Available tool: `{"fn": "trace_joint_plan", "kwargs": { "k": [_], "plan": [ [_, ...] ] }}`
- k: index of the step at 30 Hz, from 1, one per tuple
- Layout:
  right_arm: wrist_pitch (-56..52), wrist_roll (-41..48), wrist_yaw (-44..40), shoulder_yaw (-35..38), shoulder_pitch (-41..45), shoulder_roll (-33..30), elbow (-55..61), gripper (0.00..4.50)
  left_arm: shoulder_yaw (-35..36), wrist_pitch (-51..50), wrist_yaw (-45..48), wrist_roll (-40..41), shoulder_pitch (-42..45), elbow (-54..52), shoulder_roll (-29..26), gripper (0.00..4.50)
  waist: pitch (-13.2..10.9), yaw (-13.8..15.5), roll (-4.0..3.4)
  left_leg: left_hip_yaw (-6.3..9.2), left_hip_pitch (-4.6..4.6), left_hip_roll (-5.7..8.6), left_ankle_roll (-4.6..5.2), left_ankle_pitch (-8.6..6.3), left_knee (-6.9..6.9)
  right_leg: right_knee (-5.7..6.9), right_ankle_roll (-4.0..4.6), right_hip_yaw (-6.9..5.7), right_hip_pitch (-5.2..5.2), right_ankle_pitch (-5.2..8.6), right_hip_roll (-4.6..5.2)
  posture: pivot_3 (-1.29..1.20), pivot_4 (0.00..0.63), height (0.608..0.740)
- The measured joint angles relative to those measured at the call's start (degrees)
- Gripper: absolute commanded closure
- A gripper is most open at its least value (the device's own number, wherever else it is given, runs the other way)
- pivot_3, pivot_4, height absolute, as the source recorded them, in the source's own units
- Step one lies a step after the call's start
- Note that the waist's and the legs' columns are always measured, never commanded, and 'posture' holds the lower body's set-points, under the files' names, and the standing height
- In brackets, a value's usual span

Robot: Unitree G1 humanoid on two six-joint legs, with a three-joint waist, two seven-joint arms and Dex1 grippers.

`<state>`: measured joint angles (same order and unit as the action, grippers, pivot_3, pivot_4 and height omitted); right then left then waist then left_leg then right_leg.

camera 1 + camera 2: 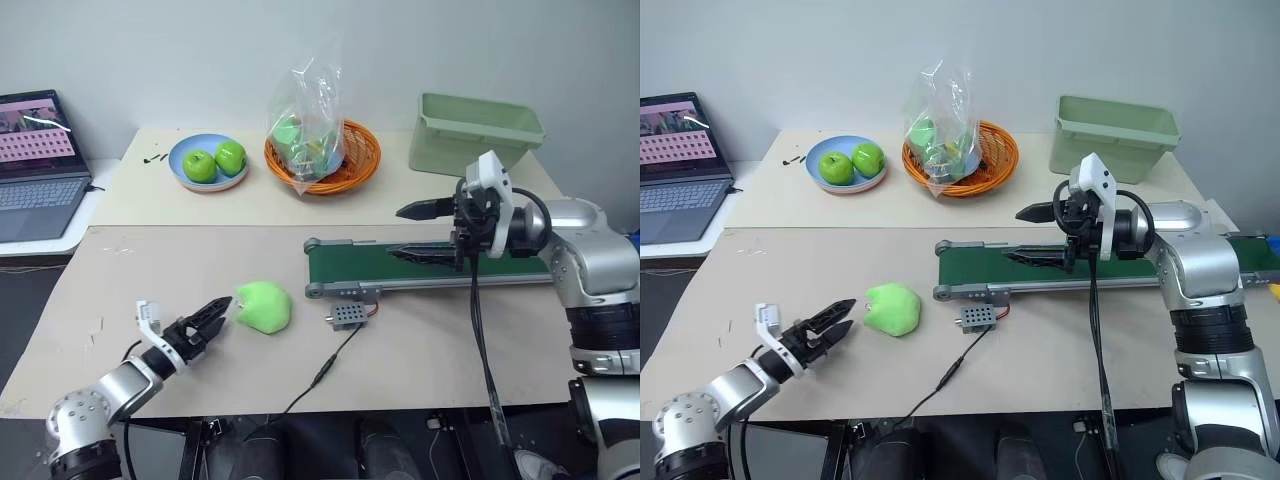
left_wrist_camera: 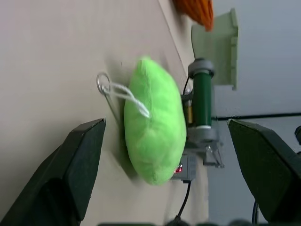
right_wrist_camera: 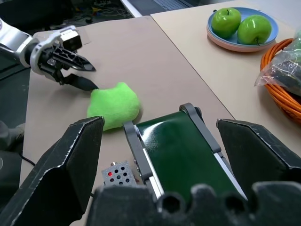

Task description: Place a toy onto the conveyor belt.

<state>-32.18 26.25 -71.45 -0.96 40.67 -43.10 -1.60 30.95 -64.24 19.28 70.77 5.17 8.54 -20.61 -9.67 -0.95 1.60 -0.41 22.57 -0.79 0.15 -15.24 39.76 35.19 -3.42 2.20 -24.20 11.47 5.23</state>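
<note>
Lime-green soft plush toy [image 1: 264,306] lies on the beige bench [image 1: 200,260], just beside the roller end of the long dark green conveyor belt [image 1: 400,266]. Left gripper [image 1: 216,316] sits low before the toy, fingers spread apart, not touching. Right gripper [image 1: 405,234] hangs over the belt, fingers apart, empty.

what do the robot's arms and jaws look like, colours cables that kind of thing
Both arms are rounded silver-grey metal shells with black joint rings. The left gripper and the right gripper each end in two black, pointed, tapering fingers on a black wrist block. A small white housing sits on top of each wrist. Black cables loop at the right wrist and one hangs down from it; another trails beside the left forearm.
</note>
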Motion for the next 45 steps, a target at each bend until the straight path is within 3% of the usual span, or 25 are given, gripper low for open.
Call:
{"fn": "trace_joint_plan", "kwargs": {
  "k": [7,11,14,23,27,36,41,45],
  "plan": [
    [-2.9,2.2,0.6,0.8,-2.2,-1.6,4.9,0.00,-1.7,-0.8,3.7,-2.2,4.4,6.7,-1.1,0.07,0.0,0.6,-0.05,0.02,-0.02,0.03,0.00,0.00,0.01,0.00,0.00,-0.03,0.07,0.00,0.04,0.00,0.150,0.740],
    [-4.0,3.8,0.1,1.5,-3.2,-3.3,7.0,0.00,-4.8,-0.9,7.3,-6.3,8.9,13.1,-2.1,0.07,0.3,1.8,-0.59,0.04,-0.38,0.09,0.00,0.00,0.01,-0.06,-0.01,-0.11,0.54,0.02,0.07,0.00,0.150,0.740],
    [-4.5,4.3,0.1,1.5,-3.2,-3.6,8.4,0.00,-6.4,-0.4,8.6,-9.2,13.2,17.3,-1.3,0.07,0.4,1.9,-0.65,0.11,-0.77,0.07,0.01,0.00,0.00,-0.17,0.00,-0.24,1.03,0.08,0.06,0.00,0.150,0.740],
    [-4.5,4.3,1.7,1.4,-3.5,-3.7,8.7,0.00,-9.2,-0.4,11.7,-14.9,18.8,21.2,0.9,0.07,0.4,1.6,-0.62,0.12,-0.66,0.08,0.07,-0.04,0.00,-0.19,-0.05,-0.21,0.95,0.11,0.08,0.00,0.150,0.740],
    [-4.5,4.3,2.1,1.5,-3.8,-3.7,9.1,0.00,-9.2,-0.6,12.4,-16.8,19.7,22.6,0.9,1.06,0.4,1.6,-0.62,0.12,-0.67,0.08,0.07,-0.05,0.00,-0.20,-0.05,-0.22,0.97,0.11,0.09,0.00,0.150,0.740],
    [-4.5,4.2,3.6,1.5,-4.5,-3.8,9.4,0.00,-9.2,-1.1,15.3,-18.9,19.7,22.7,1.2,4.46,0.4,1.4,-0.62,0.13,-0.64,0.07,0.08,-0.05,-0.01,-0.16,-0.05,-0.22,0.89,0.11,0.08,0.00,0.150,0.740],
    [-4.5,4.2,3.9,1.5,-4.4,-3.7,9.3,0.00,-5.2,0.6,14.0,-17.9,17.2,18.1,2.4,4.46,0.4,1.1,-0.56,0.15,-0.58,0.03,0.08,-0.05,-0.02,-0.19,-0.06,-0.21,0.84,0.12,0.06,0.00,0.150,0.740],
    [-4.5,4.1,3.9,1.5,-4.4,-3.9,8.8,0.00,-2.0,6.9,11.0,-18.8,14.0,9.2,2.3,4.46,0.3,0.4,-0.31,0.30,0.22,0.00,0.02,-0.02,-0.01,-0.05,-0.01,-0.05,-0.14,0.06,0.08,0.00,0.150,0.740]
  ]
}}
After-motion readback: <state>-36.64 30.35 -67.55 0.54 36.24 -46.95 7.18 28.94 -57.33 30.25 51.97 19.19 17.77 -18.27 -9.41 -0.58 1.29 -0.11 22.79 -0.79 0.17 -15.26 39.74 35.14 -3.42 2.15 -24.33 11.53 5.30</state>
